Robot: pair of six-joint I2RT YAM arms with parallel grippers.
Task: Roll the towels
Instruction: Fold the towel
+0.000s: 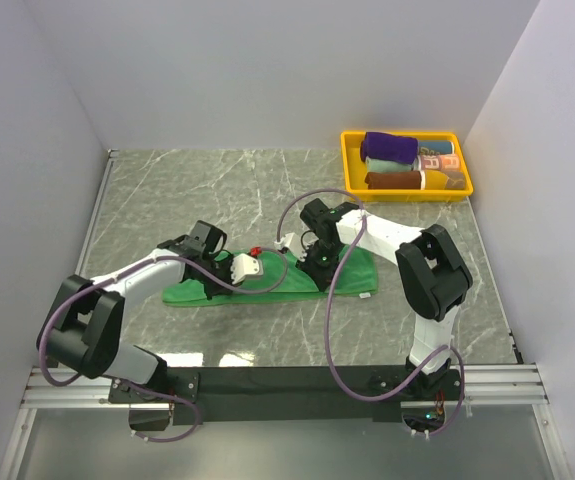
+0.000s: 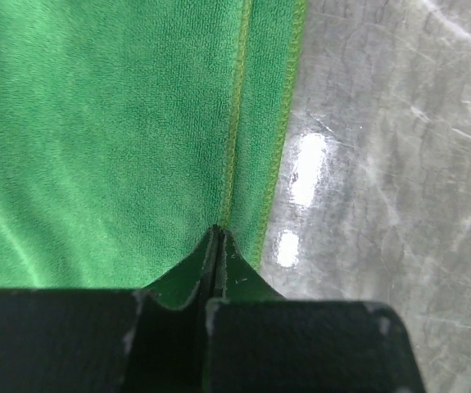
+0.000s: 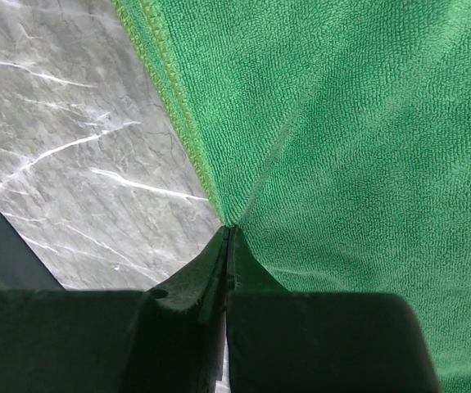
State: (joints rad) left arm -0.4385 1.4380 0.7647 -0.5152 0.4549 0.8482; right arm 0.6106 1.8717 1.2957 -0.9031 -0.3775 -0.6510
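Note:
The bright green towel [image 1: 277,285] lies as a long folded strip on the marble table in front of both arms, its small white tag [image 1: 364,296] at the right end. My left gripper [image 1: 211,282] is down on the strip's left part. In the left wrist view the left gripper [image 2: 219,232] is shut on a stitched fold of the green towel [image 2: 104,139]. My right gripper [image 1: 319,272] is on the strip's right part. The right wrist view has the right gripper [image 3: 229,230] shut on a pinch of green towel [image 3: 358,139] near its hem. A dark purple towel [image 1: 389,148] lies rolled in the tray.
A yellow tray [image 1: 352,170] at the back right holds several rolled cloths, among them a brown one [image 1: 392,180]. White walls close in the table on the left, back and right. Bare marble [image 1: 197,190] lies behind the green towel.

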